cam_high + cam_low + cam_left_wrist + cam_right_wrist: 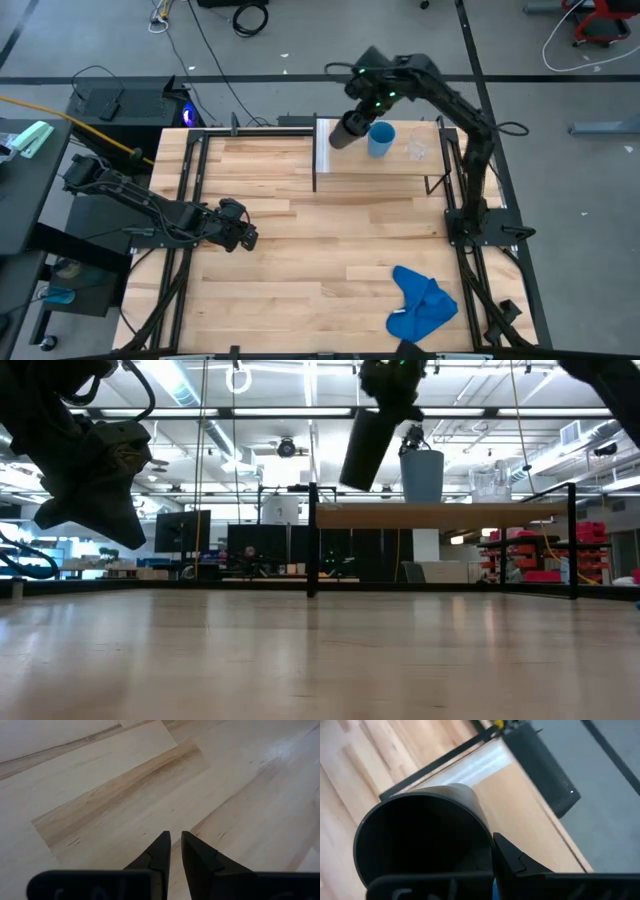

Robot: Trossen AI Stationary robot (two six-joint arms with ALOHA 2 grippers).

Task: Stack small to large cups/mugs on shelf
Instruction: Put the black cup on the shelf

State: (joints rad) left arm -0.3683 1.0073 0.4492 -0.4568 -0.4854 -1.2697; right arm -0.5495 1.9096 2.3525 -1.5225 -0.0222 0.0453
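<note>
cups x3: black (349,131) held, R gripper (362,112) | blue (381,139) + clear(?) (417,151) on shelf (350,160) x1

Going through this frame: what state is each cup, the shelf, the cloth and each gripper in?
black cup: tilted, lifted above the shelf, rim clamped by the right gripper.
light-blue cup: upright on the shelf.
clear cup: standing on the shelf, apart from the blue one.
shelf: standing, two cups on it.
blue cloth: crumpled on the tabletop.
left gripper: empty, fingers nearly together, low over bare tabletop.

Industrial lab: ceiling strip lights (180,385), monitors (183,530), floor cables (215,50).
</note>
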